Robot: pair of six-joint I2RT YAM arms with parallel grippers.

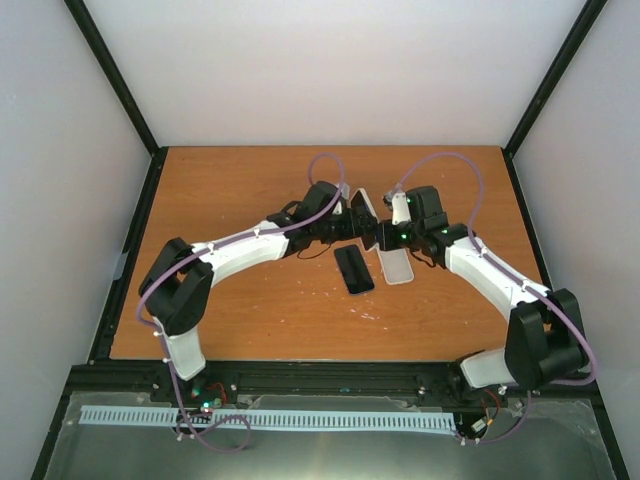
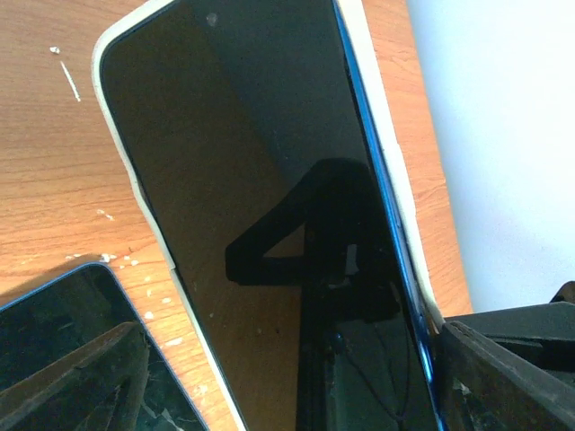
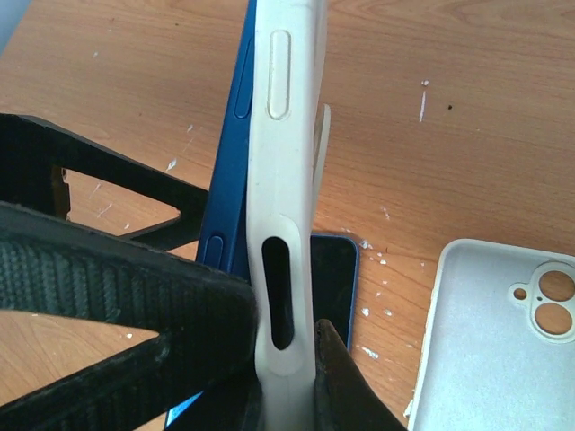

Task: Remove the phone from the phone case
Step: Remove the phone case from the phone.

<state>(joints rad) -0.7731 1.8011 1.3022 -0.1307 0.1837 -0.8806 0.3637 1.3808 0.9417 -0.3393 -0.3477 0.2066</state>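
The right pincer (image 3: 280,364) is pinching the white phone case (image 3: 283,135) on edge over the counter (image 1: 250,320), with the blue phone (image 2: 269,224) partly out of it. The left pincer (image 2: 296,386) is gaping wide and gripping nothing, so the loose phone is risking a fall.

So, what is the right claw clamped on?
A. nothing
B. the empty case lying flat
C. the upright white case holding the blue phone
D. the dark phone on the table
C: the right wrist view shows the right claw pinching the upright white case with the blue phone in it; the empty case lies flat nearby.
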